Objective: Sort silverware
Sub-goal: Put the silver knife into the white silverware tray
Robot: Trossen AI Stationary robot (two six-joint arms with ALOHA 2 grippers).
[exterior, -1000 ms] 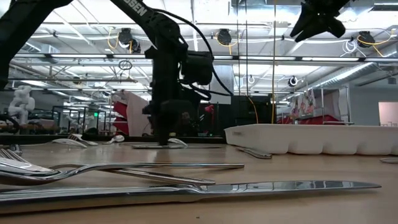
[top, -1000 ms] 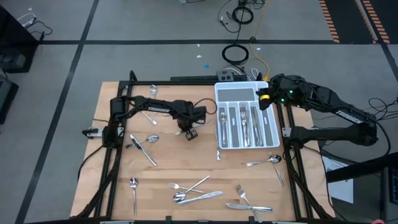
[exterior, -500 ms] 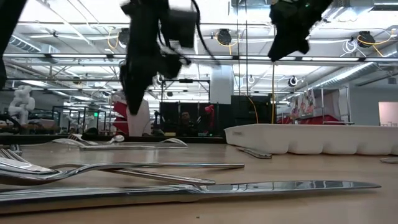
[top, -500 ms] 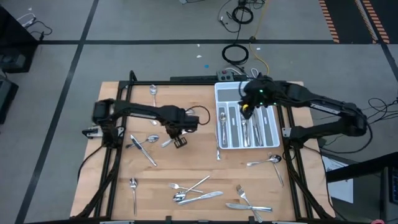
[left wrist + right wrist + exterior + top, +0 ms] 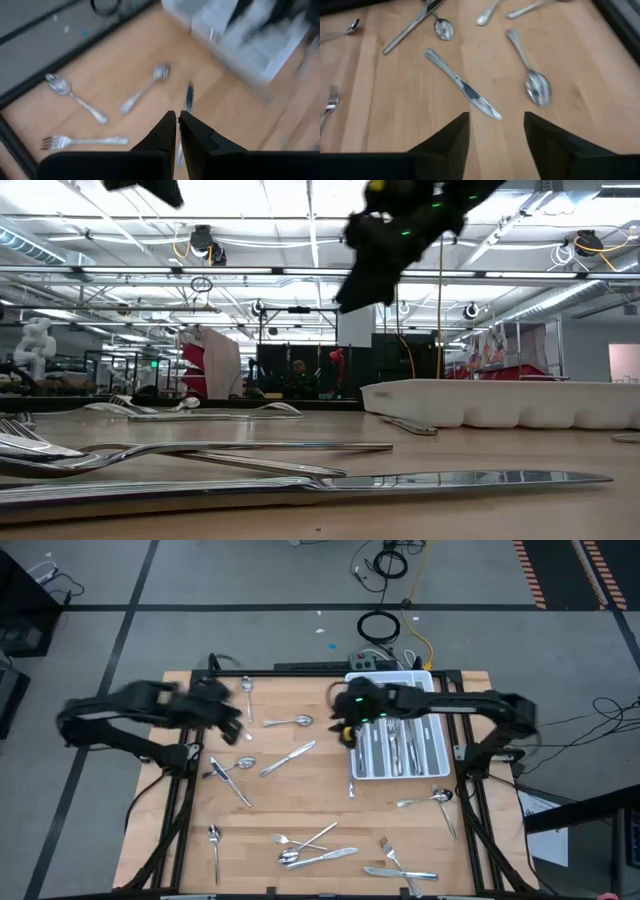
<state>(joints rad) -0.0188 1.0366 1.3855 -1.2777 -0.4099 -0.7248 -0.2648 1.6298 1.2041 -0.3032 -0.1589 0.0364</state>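
A: Near edge first, what's there?
B: Loose silverware on the wooden table (image 5: 300, 795). A knife (image 5: 399, 873) and fork (image 5: 388, 852) at the near right, a cluster of fork and spoon (image 5: 305, 852) near the middle, a lone spoon (image 5: 214, 840) at the near left. In the low view a long knife (image 5: 420, 480) lies closest, forks behind it.
A: Mid table?
B: A spoon (image 5: 424, 800) just in front of the white tray (image 5: 437, 755). On the left side a knife (image 5: 230, 783) and a spoon (image 5: 236, 765) crossing, then a knife (image 5: 287, 758) lying diagonal alone.
A: Tray contents?
B: Several pieces already lie in its compartments, a fork among them.
A: Right gripper?
B: Right gripper (image 5: 347, 730) is raised over the tray's left edge, fingers (image 5: 445, 142) partly open, nothing between them. Its wrist view looks down on that diagonal knife (image 5: 462, 91) and a spoon (image 5: 532, 82).
A: Left gripper?
B: Left gripper (image 5: 232, 720) is off the table at far left, blurred. Fingers (image 5: 165, 135) nearly together, a thin gap, empty.
A: Far end?
B: A spoon (image 5: 290, 722) and another spoon (image 5: 246, 692) near the back edge.
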